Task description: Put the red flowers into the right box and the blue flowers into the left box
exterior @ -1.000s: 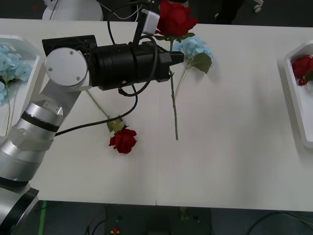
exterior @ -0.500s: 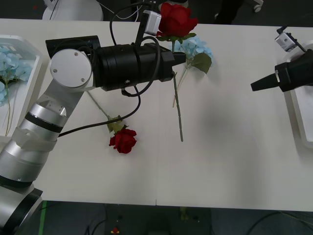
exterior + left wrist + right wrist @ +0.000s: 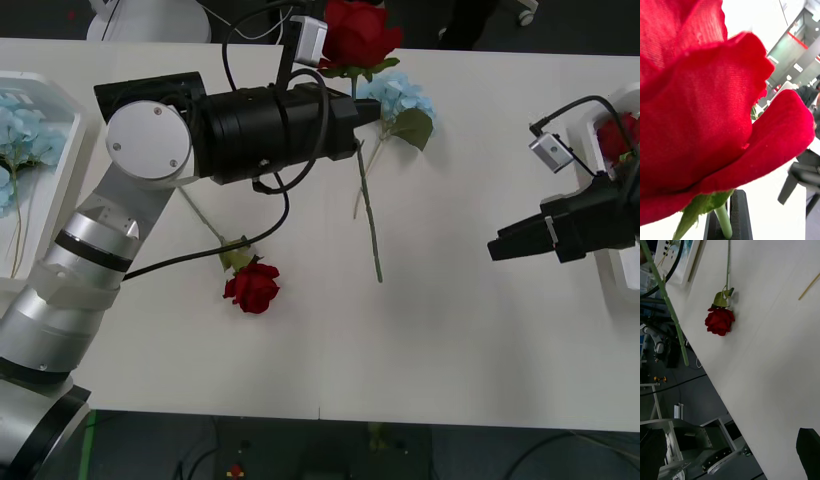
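A: What has changed?
B: The right tool (image 3: 497,246), fingers parted and empty, has come in over the desk (image 3: 460,330) toward the rose (image 3: 357,35) the left tool (image 3: 362,112) grips by its stem.
A: Meaning?
B: Likely a handover toward the right box (image 3: 592,175).

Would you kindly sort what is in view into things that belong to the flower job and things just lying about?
Belongs to the job:
- held red rose in the left hand
- red rose on the table
- red rose in the right box
- blue flower on the table
- blue flowers in the left box
- right hand, open

Just lying about:
- nothing on the table
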You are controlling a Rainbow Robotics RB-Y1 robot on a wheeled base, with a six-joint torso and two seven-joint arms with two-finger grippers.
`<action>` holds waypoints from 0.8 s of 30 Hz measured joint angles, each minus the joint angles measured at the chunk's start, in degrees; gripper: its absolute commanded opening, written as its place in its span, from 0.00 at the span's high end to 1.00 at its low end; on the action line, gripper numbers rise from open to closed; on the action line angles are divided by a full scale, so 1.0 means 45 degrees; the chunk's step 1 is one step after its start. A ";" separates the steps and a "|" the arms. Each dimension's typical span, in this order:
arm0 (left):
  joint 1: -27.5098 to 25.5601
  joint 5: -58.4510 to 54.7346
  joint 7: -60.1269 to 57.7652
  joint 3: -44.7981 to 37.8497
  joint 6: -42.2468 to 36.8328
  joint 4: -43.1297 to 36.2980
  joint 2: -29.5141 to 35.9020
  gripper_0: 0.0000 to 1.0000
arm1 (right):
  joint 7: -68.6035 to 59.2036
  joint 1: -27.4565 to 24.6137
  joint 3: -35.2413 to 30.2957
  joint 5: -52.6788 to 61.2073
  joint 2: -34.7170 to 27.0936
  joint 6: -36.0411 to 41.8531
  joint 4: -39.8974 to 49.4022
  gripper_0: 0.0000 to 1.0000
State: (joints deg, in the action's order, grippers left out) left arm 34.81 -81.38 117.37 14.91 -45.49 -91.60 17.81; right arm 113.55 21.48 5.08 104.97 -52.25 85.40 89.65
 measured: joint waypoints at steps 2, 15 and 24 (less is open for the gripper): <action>0.0000 0.0000 -0.0004 0.0001 0.0168 0.0054 -0.0066 1.00 | 0.0002 -0.0223 0.0000 0.0001 0.0185 0.0000 0.0280 0.00; 0.0000 0.0000 -0.1197 0.0659 0.1390 0.0118 -0.0165 1.00 | 0.0002 -0.0934 0.0003 -0.1231 0.2635 -0.0992 0.1731 0.00; 0.0000 0.0000 -0.1197 0.0659 0.1391 0.0123 -0.0168 1.00 | 0.0001 -0.0934 0.0341 -0.2034 0.3335 -0.1637 0.2065 0.00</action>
State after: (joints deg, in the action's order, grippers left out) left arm 34.81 -81.38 111.98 17.87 -39.23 -91.04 17.05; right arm 113.55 17.27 6.62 95.82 -37.24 78.03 98.94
